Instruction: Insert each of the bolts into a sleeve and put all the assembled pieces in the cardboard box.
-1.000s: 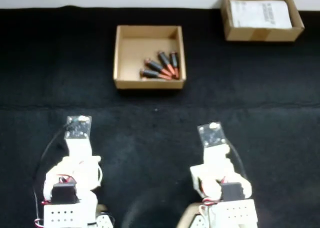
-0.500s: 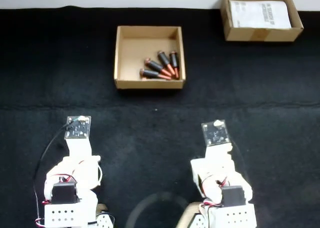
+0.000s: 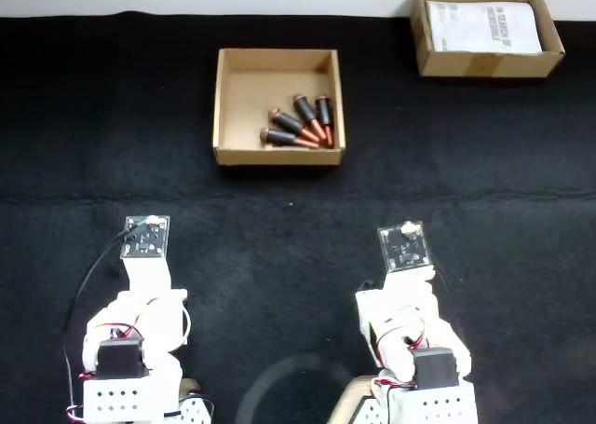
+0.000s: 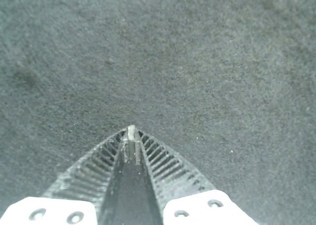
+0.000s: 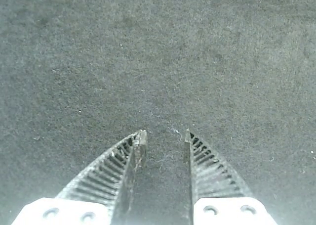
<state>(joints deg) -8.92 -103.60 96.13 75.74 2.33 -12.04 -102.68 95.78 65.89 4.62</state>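
At the near edge of the counter (image 3: 279, 242), the two arms sat folded side by side, the left arm (image 3: 142, 289) and the right arm (image 3: 410, 298) well apart from each other. The left claw (image 4: 131, 136) hung over bare dark cloth with its tips pressed together and nothing between them. The right claw (image 5: 165, 135) hung over the same cloth, its tips a little apart and empty.

Farther out, toward the middle of the counter, stood the open cardboard box (image 3: 250, 84), with what looked like four assembled pieces (image 3: 300, 126) lying close together in its near right corner.

At the far right stood a second box (image 3: 424, 56) holding a paper sheet (image 3: 484, 25).

With no loose bolt or sleeve visible on the cloth, the work appeared all but done. The remaining risk seemed to be a stray reach toward the box: a claw catching its near wall could shove or tip it. Such a jolt could also work a bolt loose from its sleeve.
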